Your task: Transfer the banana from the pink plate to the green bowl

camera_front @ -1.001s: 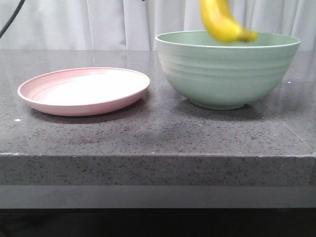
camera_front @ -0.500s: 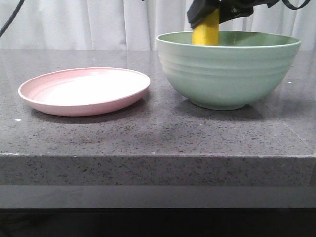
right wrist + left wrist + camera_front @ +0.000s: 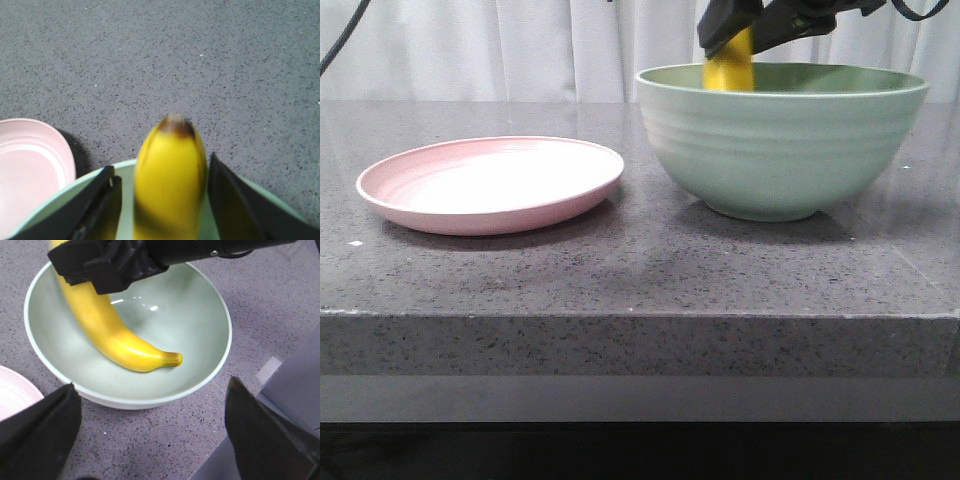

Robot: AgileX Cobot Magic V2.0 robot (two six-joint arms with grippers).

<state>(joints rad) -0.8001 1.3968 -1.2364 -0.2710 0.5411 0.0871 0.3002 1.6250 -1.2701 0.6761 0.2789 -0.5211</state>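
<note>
I see the smooth, curved, bright yellow banana point(image 3: 107, 332) lying down into the deep, pale mint-green ridged bowl point(image 3: 782, 140), its small dark tip low near the bowl's floor. Whether it touches the floor I cannot tell. Its upper end is between the black fingers of the right gripper point(image 3: 748, 24), which look clamped on it, though in my right wrist view the fruit is blurred between the two fingers.

My front view gives me only a short yellow stub above the bowl's rim; the left wrist view looks down into the bowl and shows the banana's whole curve, with nothing else inside. The right wrist view shows the banana's other end, with a brown patch on it.

The left gripper point(image 3: 150, 435) hangs above the bowl, its two dark fingers wide apart and holding nothing.

The round, shallow, pale pink plate point(image 3: 490, 184) sits bare on the dark speckled stone counter point(image 3: 640, 280), just beside the bowl.
</note>
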